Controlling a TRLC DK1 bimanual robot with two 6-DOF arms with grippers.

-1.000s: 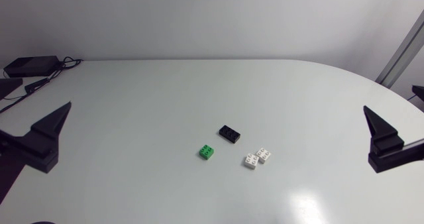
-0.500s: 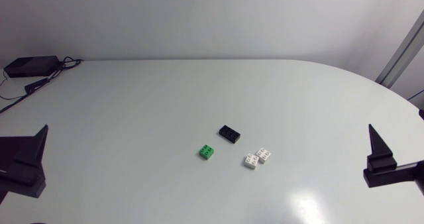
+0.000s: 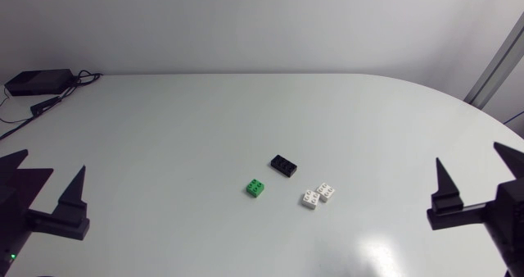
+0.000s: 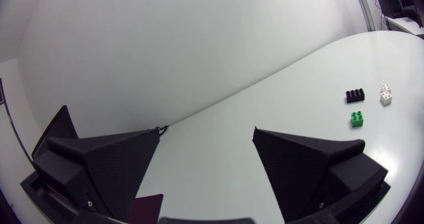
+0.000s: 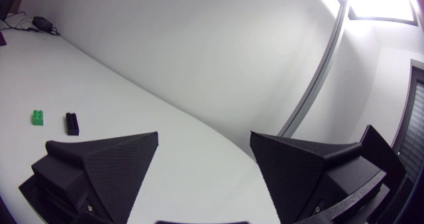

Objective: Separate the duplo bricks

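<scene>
Hanging at the table [image 3: 205, 113] sides, left gripper [image 3: 55, 160] and right gripper [image 3: 467, 151] are gaping wide, holding nothing — white pair [image 3: 318, 194] is lying mid-table, touching, near green brick [image 3: 255, 187] and black brick [image 3: 284, 165]. Risk: broad fingers shoving the pair w/o splitting it.

Three small obstacles sit near the middle of the white bench [image 3: 164, 129]: a green brick [image 3: 255, 188], a black brick [image 3: 284, 165] near it, and a white pair of bricks [image 3: 318, 195] touching each other. Narrow gaps part these three. Open bench surface stretches from them to the left claw [image 3: 51, 162] and right claw [image 3: 469, 152], both spread wide at the side edges. A black box [image 3: 37, 82] with cables [image 3: 85, 78] occupies the far left corner.
</scene>
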